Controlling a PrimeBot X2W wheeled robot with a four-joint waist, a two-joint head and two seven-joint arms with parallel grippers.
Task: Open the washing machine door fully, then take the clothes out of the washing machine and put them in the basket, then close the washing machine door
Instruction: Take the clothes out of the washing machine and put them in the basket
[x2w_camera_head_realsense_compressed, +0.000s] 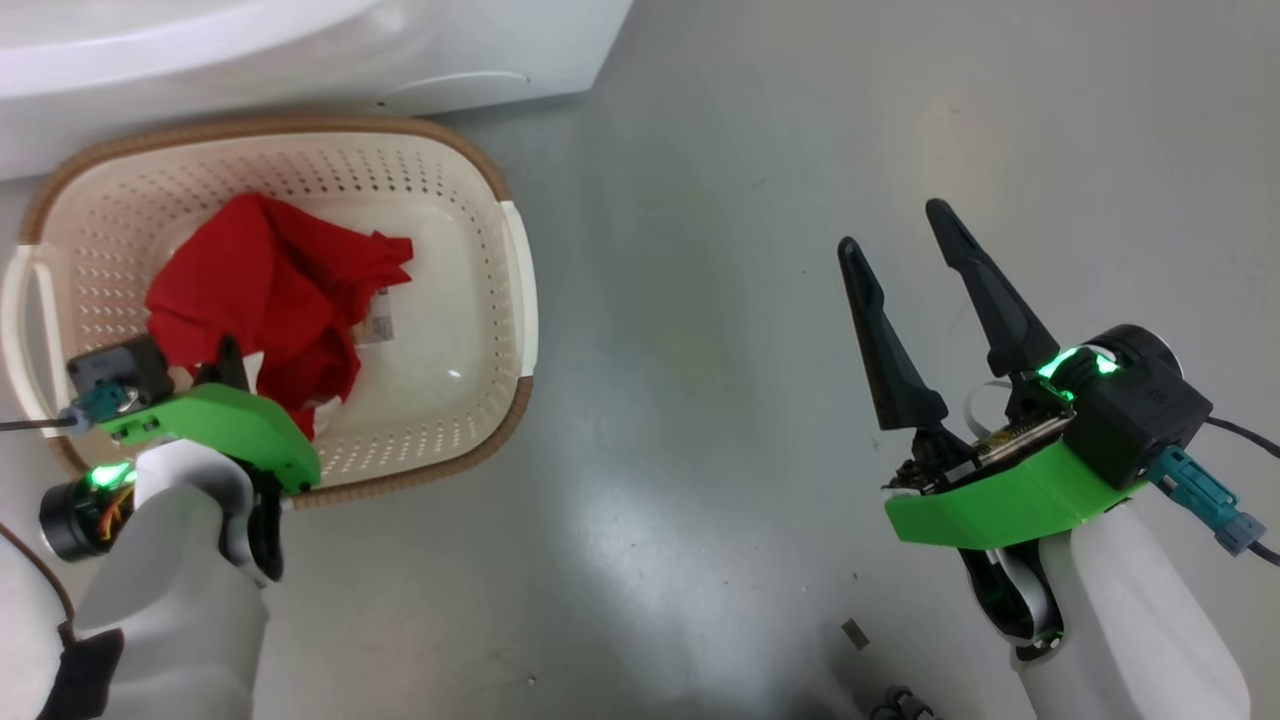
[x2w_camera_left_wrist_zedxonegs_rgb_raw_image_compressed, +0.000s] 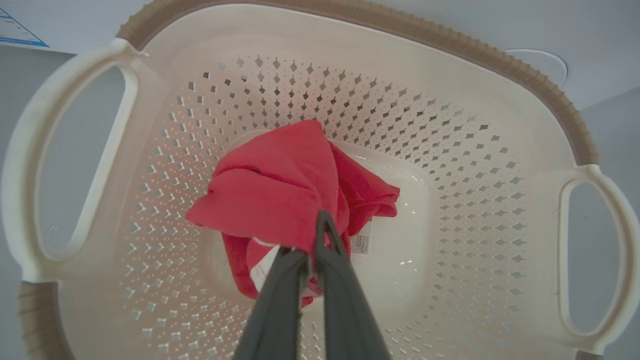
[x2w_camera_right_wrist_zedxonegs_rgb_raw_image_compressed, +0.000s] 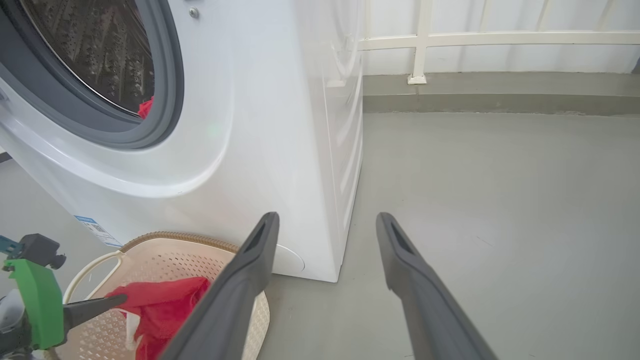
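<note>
The cream basket (x2w_camera_head_realsense_compressed: 515, 270) stands on the floor against the white washing machine (x2w_camera_head_realsense_compressed: 300, 60). Red clothes (x2w_camera_head_realsense_compressed: 270, 290) lie heaped inside it. My left gripper (x2w_camera_head_realsense_compressed: 232, 365) reaches into the basket from its near side. In the left wrist view my left gripper (x2w_camera_left_wrist_zedxonegs_rgb_raw_image_compressed: 310, 240) is shut on a fold of the red clothes (x2w_camera_left_wrist_zedxonegs_rgb_raw_image_compressed: 275, 190), whose lower part rests on the basket (x2w_camera_left_wrist_zedxonegs_rgb_raw_image_compressed: 450, 200) bottom. My right gripper (x2w_camera_head_realsense_compressed: 895, 232) hangs open over bare floor to the right. The washing machine (x2w_camera_right_wrist_zedxonegs_rgb_raw_image_compressed: 260, 125) drum shows a scrap of red clothes (x2w_camera_right_wrist_zedxonegs_rgb_raw_image_compressed: 145, 107) at the grey ring. The washing machine door is out of view.
Grey floor (x2w_camera_head_realsense_compressed: 700, 350) stretches between the basket and my right arm. A small bit of debris (x2w_camera_head_realsense_compressed: 855, 632) lies near my right forearm. A white railing (x2w_camera_right_wrist_zedxonegs_rgb_raw_image_compressed: 420, 40) on a low kerb runs behind the machine. A blue label (x2w_camera_right_wrist_zedxonegs_rgb_raw_image_compressed: 95, 230) sits low on the machine's front.
</note>
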